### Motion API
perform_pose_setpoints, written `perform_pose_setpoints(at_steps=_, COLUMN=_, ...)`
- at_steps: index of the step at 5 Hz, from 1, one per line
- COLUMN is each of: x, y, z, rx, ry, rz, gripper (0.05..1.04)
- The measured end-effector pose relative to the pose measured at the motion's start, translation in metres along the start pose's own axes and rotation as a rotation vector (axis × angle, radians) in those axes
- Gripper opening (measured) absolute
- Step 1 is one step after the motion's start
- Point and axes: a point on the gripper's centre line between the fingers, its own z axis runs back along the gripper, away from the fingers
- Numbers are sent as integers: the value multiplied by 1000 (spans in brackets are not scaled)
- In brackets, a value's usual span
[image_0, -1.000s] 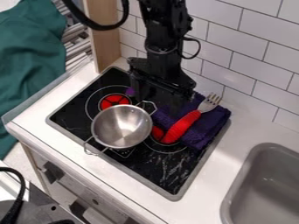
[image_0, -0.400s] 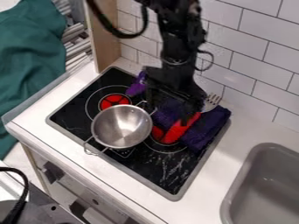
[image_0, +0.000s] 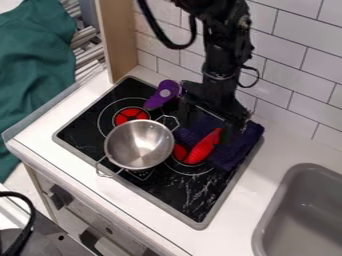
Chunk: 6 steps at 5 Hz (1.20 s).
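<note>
White rectangular tiles cover the wall (image_0: 300, 80) behind a white countertop (image_0: 270, 167) with an inset black cooktop (image_0: 190, 200). Landmark: a two-handled stainless-steel pot (image_0: 139, 145), upright on the cooktop, its interior bare. Right of the pot in the view lies a bunched dark purple cloth (image_0: 242, 145), partly on the cooktop; a red-handled fork (image_0: 200, 150) rests against it, handle end toward the viewer, head hidden behind the gripper (image_0: 208, 130). The gripper hangs above and right of the pot, over the cloth and fork. Its two fingers are spread, nothing seen pinched between them; contact with the cloth or fork cannot be determined. Above the pot, toward the wall, is a purple object (image_0: 160, 97) with a pale round spot. Further right of the pot: a grey sink (image_0: 300, 210). Well left of it: green fabric (image_0: 33, 75) and an upright wooden panel (image_0: 119, 50).
</note>
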Motion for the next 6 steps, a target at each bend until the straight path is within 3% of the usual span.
perform_pose_setpoints(at_steps=2, x=10, y=-1, z=-26, rx=-36, ry=39, rz=-2, gripper=995)
perform_pose_setpoints(at_steps=3, x=15, y=1, z=-30, rx=-42, ry=41, rz=-3, gripper=929)
perform_pose_setpoints(at_steps=5, x=17, y=3, z=-29, rx=-33, ry=36, rz=0, gripper=384)
perform_pose_setpoints(at_steps=6, x=14, y=4, z=-27, rx=-30, ry=24, rz=6, gripper=336)
